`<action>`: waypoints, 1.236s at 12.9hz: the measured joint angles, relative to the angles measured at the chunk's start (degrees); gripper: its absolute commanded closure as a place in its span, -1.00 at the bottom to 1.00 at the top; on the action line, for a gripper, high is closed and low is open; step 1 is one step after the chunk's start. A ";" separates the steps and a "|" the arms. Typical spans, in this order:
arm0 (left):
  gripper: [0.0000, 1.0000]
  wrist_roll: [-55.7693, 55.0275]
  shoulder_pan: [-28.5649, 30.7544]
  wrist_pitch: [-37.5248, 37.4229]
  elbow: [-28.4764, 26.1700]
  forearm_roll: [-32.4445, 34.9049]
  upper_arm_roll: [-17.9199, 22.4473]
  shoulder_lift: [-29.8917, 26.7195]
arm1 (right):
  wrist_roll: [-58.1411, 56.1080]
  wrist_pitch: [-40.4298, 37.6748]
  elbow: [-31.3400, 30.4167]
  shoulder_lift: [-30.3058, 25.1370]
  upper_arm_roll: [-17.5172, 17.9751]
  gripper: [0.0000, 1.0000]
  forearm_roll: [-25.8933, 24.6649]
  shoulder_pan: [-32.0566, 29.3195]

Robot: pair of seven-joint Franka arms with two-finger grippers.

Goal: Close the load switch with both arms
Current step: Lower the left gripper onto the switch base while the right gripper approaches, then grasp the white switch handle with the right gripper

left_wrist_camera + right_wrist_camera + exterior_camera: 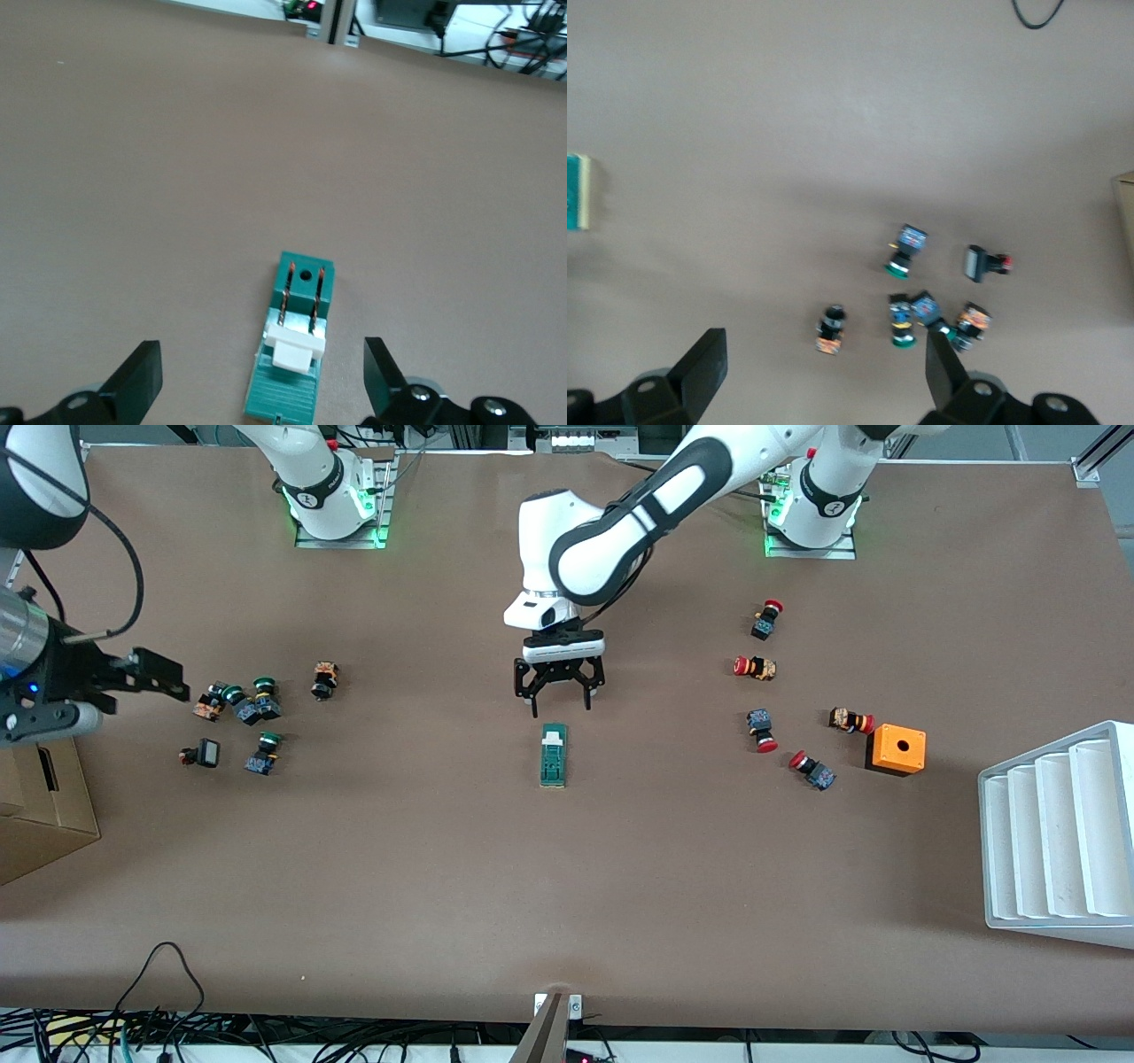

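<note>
The load switch [554,755] is a narrow dark-green block with a white tab, lying flat in the middle of the table. My left gripper [560,700] hangs open well above the table, beside the switch's white-tab end, on the side away from the front camera. In the left wrist view the switch [294,354] lies between the open fingers [263,372], untouched. My right gripper [159,675] is up in the air at the right arm's end, open and empty [824,363], over the green-capped buttons. The switch shows at the edge of the right wrist view [576,190].
Several green-capped push buttons [252,708] lie toward the right arm's end, and also show in the right wrist view [908,310]. Several red-capped buttons [762,731] and an orange box with a hole [897,749] lie toward the left arm's end. A white ribbed rack [1059,833] and a cardboard box [40,806] stand at the table's ends.
</note>
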 measured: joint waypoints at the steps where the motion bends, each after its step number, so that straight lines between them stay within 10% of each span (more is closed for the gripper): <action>1: -1.00 -2.74 -0.20 -0.12 -0.06 4.73 0.00 1.69 | 2.56 0.18 1.29 1.55 0.09 -0.98 0.77 0.08; 12: -1.00 -12.42 -4.08 -9.12 2.06 24.47 -0.06 13.34 | 46.92 19.26 6.56 16.55 1.04 -0.94 3.76 13.84; 16: -0.94 -12.43 -5.02 -10.31 2.56 27.79 -0.03 14.44 | 62.58 23.95 6.73 19.98 1.06 -0.35 4.57 17.99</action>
